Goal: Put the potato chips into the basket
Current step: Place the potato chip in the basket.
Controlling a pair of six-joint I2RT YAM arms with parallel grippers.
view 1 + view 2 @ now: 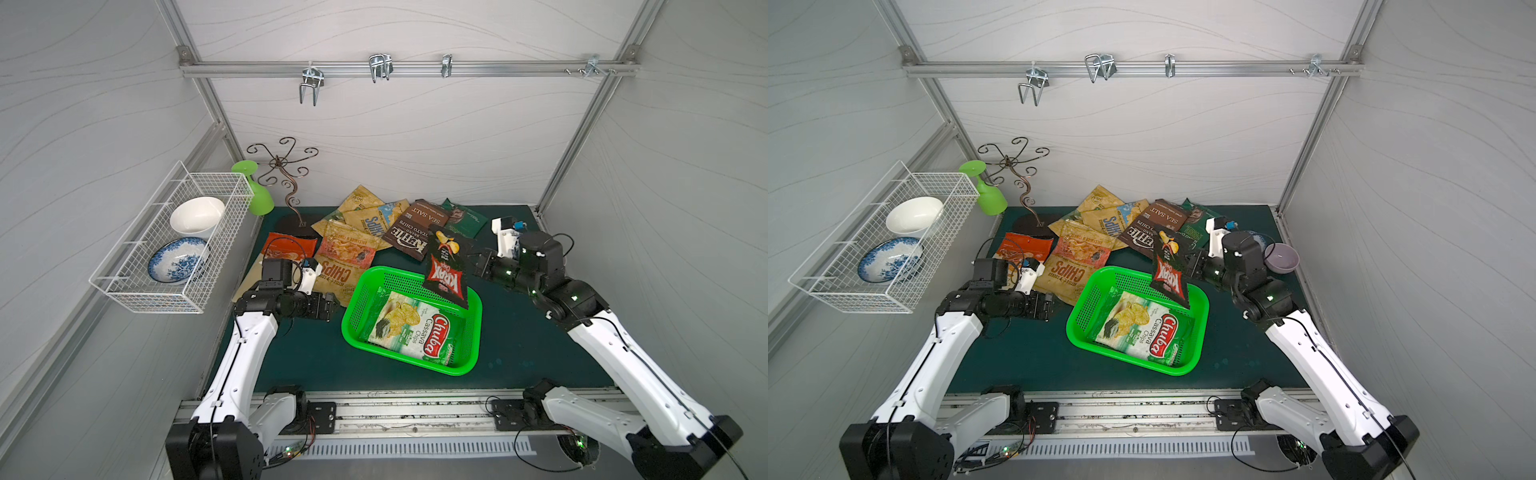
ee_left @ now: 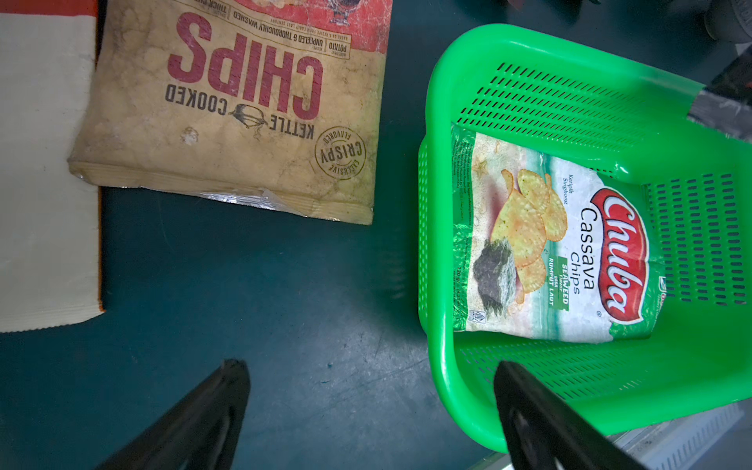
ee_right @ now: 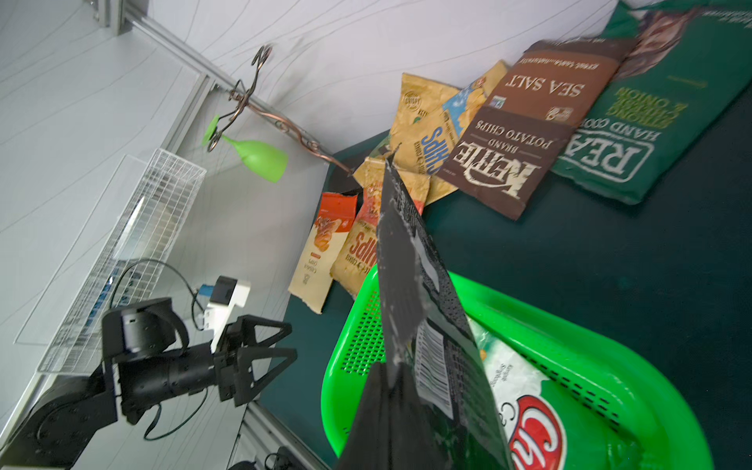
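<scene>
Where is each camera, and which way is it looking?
Top views: side by side, high in front, facing down at the basket and chip bags; left arm and right arm show.
Left wrist: on the left arm, facing down at the CHIPS bag and basket; its open left hand shows.
Right wrist: on the right arm, facing the basket; its right hand, shut on the Krax bag, shows.
Shared: all show the Chuba bag in the basket.

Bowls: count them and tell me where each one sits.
3. A white bowl and a blue-patterned bowl lie in the wire rack; a purple bowl stands on the mat beyond the right arm, seen only in a top view.
</scene>
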